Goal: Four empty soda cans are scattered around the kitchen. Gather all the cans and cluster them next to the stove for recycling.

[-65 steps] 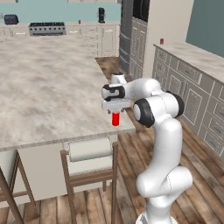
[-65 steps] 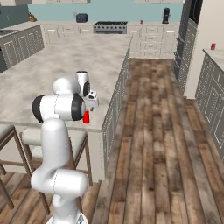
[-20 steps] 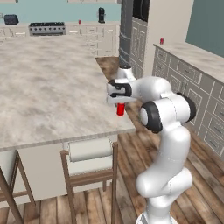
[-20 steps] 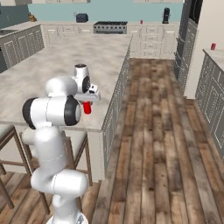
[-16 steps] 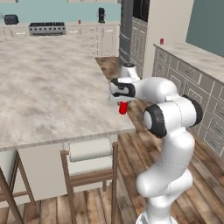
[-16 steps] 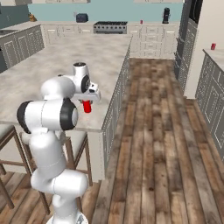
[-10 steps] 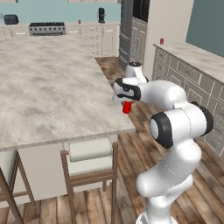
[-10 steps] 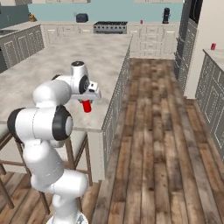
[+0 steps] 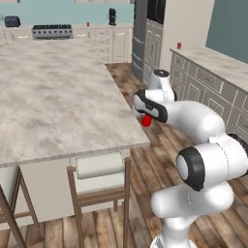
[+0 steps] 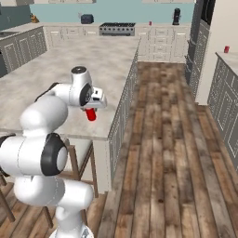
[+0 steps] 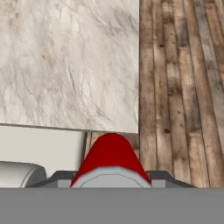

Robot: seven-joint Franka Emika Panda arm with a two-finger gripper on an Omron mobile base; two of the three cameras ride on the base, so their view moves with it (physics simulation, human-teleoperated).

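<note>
Left base view: my gripper [image 9: 143, 117] clamps 1 red soda can [image 9: 146, 121], carried just past the island counter [image 9: 58, 101] corner, above the plank floor [image 9: 160, 145]. The stove [image 9: 51, 32] sits far ahead.

Right base view: can [image 10: 91, 114] hangs below my gripper [image 10: 92, 109].

Hand view: can [image 11: 111, 156] directly under me, counter edge ahead.

base views flank arm, sharing island counter [image 9: 58, 97], hand view downward
</note>
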